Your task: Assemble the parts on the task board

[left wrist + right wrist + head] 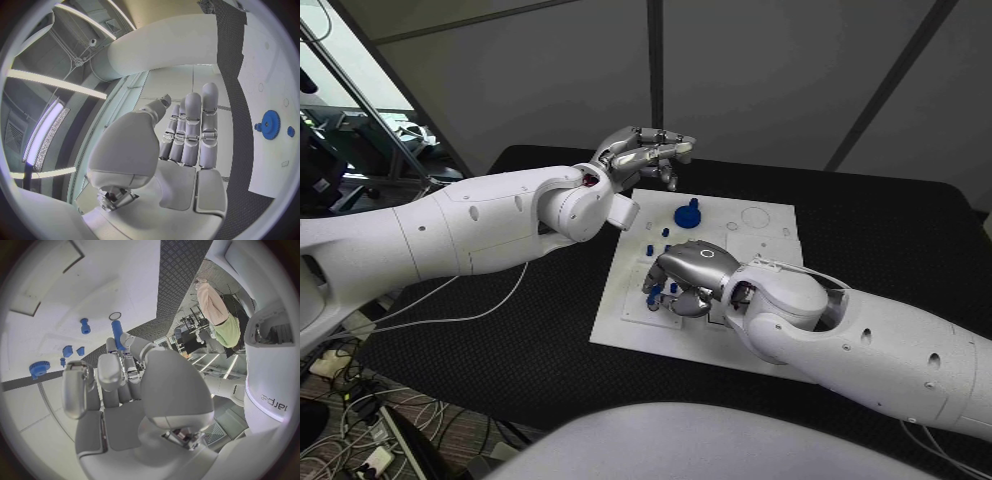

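While left hand (pixel 646 155) hovers empty, fingers apart, right hand (pixel 119 375) pinches 1 blue peg (pixel 117 334); task board (pixel 747 240) holds 1 blue gear (pixel 687 213).

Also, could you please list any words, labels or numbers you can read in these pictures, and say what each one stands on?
Lettering on the white arm casing in the right wrist view: turned sideways, too unclear to read.
Small mark on the task board in the left wrist view: too small to read.

Unevenly and dimly lit from overhead in the head view, with soft shadows on the black surface (pixel 877 230) and the white task board (pixel 733 250) sharp. Strong fisheye bending toward both wrist circles' rims. Glaring ceiling light strips (pixel 44 135) in the left wrist view; faint bluish tint throughout.
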Controlling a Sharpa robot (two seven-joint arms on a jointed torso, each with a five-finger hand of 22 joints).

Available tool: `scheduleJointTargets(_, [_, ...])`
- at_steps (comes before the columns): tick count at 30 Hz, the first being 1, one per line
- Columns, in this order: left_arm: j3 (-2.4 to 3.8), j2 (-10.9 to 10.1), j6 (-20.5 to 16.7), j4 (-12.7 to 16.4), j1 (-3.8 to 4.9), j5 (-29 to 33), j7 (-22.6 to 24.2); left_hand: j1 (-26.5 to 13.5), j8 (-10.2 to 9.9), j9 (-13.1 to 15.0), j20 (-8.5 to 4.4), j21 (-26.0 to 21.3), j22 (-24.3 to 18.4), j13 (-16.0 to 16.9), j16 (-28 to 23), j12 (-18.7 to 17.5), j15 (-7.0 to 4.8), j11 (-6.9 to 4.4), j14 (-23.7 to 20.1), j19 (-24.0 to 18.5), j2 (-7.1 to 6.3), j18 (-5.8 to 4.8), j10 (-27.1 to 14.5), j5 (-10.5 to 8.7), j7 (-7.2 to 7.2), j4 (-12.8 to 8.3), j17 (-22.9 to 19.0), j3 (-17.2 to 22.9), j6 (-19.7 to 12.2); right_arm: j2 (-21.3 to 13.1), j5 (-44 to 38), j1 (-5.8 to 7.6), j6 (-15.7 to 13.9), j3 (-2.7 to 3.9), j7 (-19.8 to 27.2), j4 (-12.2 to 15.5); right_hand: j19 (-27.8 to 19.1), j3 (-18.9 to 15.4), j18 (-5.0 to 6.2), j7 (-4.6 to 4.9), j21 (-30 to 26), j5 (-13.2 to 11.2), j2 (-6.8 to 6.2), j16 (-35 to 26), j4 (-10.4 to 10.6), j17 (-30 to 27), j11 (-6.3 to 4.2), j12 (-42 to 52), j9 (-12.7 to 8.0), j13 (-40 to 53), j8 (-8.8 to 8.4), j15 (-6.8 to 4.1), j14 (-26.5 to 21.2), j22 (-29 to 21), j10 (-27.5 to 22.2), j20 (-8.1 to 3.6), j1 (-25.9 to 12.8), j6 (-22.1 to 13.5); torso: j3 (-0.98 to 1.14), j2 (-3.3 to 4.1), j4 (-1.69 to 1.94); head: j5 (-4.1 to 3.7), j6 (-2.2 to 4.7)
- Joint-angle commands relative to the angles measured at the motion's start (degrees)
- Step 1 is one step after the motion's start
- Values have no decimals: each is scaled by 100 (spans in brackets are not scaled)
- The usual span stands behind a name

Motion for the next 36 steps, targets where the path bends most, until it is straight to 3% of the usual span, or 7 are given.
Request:
scheduleJointTargets(1, [6,8,70,-3,12,18,55,18,19,5,23,-31,-7,-6,39,13,12,11,-38,10,11,-21,-41,18,-7,8,-6,-33,-40,4,-23,2,160,1,108,-1,31,28,-23,35,27,7,-1,39,-14,0,-71,-2,4,10,-30,2,62,574,90,21,46,-4,-1,1,-5,12,0])
scheduleJointTargets(26, [5,10,78,-22,12,18,47,18,19,5,23,-31,-7,-6,39,13,12,11,-38,10,11,-21,-41,18,-7,8,-6,-33,-40,36,-192,-4,415,-18,12,-124,29,27,-22,37,25,6,0,35,-13,-9,-69,-5,5,11,-31,4,60,571,91,23,41,-3,-5,1,0,2,0])
scheduleJointTargets(36, [5,5,79,-21,12,18,40,18,19,5,23,-31,-7,-6,39,13,12,11,-38,10,11,-21,-41,18,-7,8,-6,-33,-40,106,-196,-3,519,-138,107,-145,17,14,-19,45,15,-10,-11,29,-8,-25,-63,-25,3,13,-44,13,53,557,79,33,12,-17,-2,3,4,1,0])
